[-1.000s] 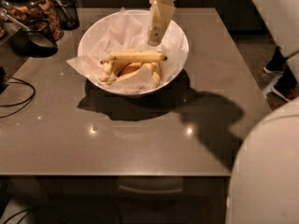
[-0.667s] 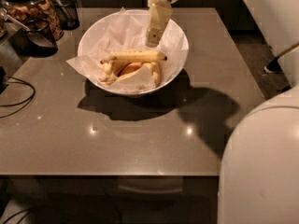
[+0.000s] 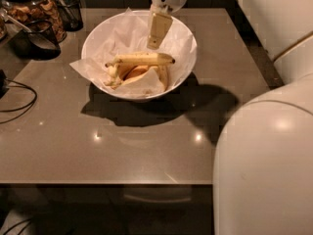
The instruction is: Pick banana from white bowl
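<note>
We see the gripper (image 3: 154, 43) hanging pointed down over the back half of the white bowl (image 3: 190, 42), just above the banana (image 3: 142, 58) and not touching it, and we cannot tell whether it is open or closed. The banana lies crosswise in the bowl on crinkled white paper (image 3: 86, 68), its dark tip to the right, resting over shorter yellow-orange fruit pieces (image 3: 137, 74). The bowl stands toward the back of a glossy grey table (image 3: 122, 148), with a dark glass jar (image 3: 38, 6) at the far left corner and the robot's pale body (image 3: 266, 165) filling the near right.
</note>
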You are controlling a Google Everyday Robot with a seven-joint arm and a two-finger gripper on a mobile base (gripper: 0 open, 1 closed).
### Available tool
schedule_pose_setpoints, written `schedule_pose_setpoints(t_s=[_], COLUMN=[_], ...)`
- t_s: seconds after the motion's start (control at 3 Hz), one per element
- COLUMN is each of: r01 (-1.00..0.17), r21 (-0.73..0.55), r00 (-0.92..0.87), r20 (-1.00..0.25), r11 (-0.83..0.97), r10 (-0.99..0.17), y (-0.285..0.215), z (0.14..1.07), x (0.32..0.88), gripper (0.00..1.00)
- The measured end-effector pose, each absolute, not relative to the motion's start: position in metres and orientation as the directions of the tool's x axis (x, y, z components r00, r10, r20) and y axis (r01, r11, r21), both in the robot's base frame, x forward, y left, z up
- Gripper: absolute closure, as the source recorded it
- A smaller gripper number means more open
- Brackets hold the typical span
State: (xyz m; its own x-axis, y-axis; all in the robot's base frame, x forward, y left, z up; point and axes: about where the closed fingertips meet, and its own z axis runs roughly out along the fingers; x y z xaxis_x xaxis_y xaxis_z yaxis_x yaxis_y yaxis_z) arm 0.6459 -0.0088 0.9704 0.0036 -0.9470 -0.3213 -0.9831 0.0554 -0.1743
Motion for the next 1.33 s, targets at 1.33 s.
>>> schedule_pose_setpoints(t_s=[1.33], r01=[-0.995], r21=[-0.101], r00=[0.018], r20=[-0.32], r11=[0.015], r10=[-0.947], y=[0.011], z=[0.938], x=[0.654], gripper=[0.51])
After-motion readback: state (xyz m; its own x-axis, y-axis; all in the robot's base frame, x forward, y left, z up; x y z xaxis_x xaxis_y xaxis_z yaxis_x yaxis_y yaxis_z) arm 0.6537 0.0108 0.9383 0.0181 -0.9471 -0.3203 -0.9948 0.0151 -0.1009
